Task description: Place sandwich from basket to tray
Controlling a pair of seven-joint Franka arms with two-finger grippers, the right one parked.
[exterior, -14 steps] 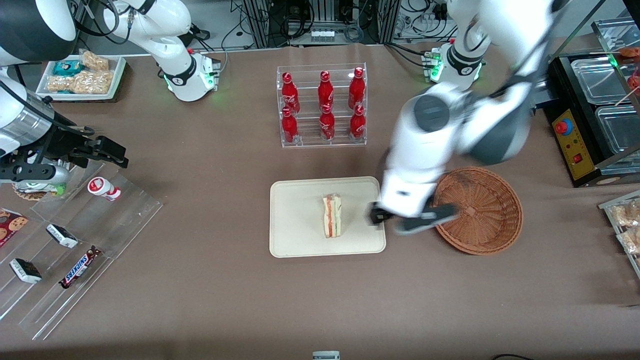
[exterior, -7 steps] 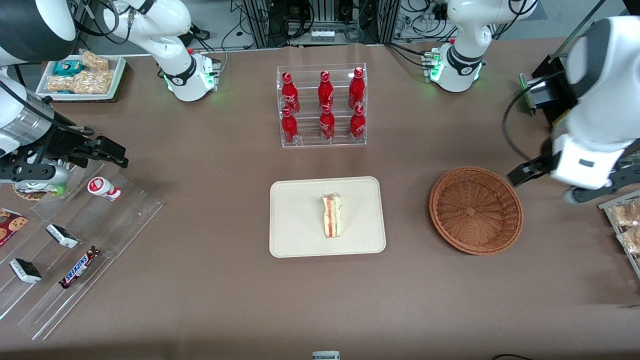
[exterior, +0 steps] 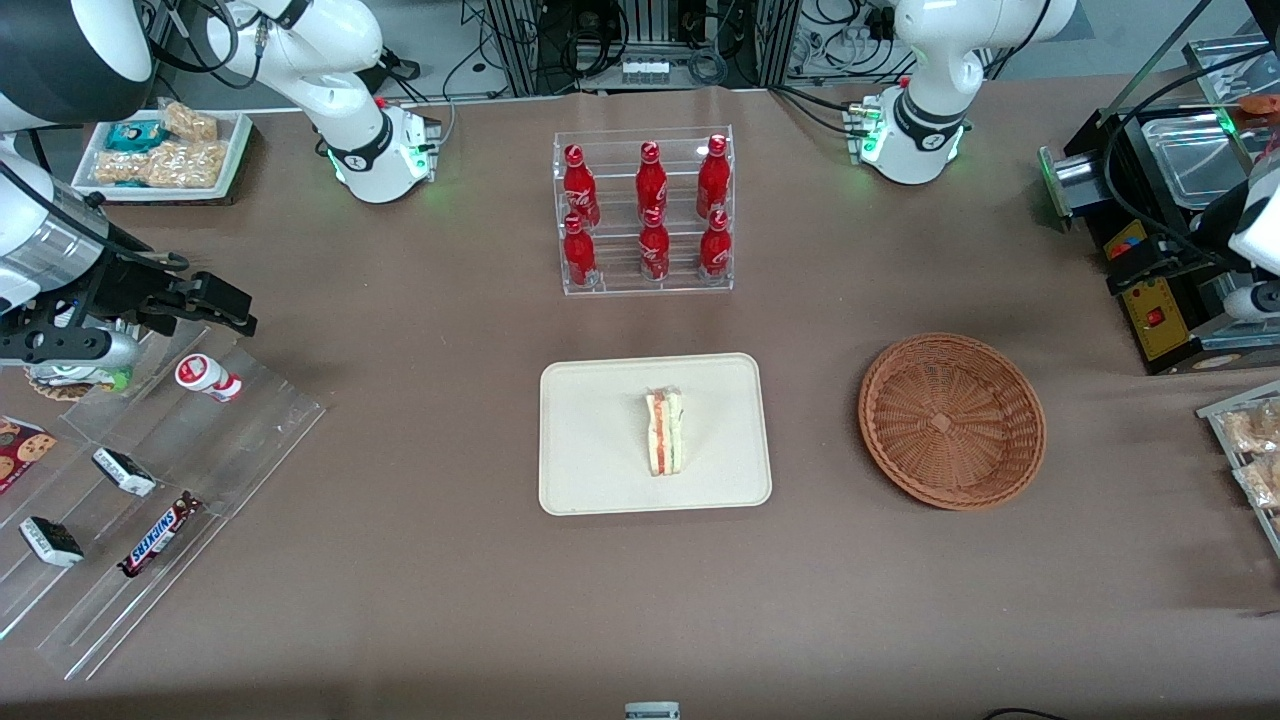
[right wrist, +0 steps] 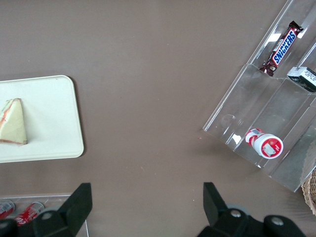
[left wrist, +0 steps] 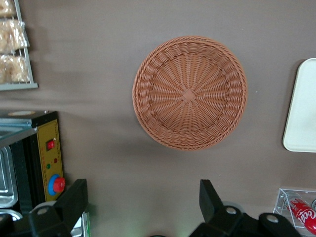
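Observation:
The sandwich [exterior: 664, 432] lies on the cream tray [exterior: 590, 440], near its middle, and nothing holds it. It also shows in the right wrist view [right wrist: 12, 121] on the tray [right wrist: 54, 113]. The wicker basket [exterior: 952, 420] stands beside the tray toward the working arm's end and is empty. My left gripper [left wrist: 142, 193] is open and empty, high above the table, with the basket [left wrist: 190, 91] and a tray corner [left wrist: 302, 113] under its camera. In the front view the gripper [exterior: 1205, 275] hangs at the working arm's end, over the black appliance.
A clear rack of red bottles [exterior: 645, 210] stands farther from the front camera than the tray. A black appliance with metal trays [exterior: 1150, 290] and a rack of snack packets [exterior: 1245, 440] stand at the working arm's end. A clear stepped stand with snack bars [exterior: 150, 480] lies toward the parked arm's end.
My left arm has swung away from between the tray and the basket to the working arm's end of the table. The sandwich has stayed on the tray.

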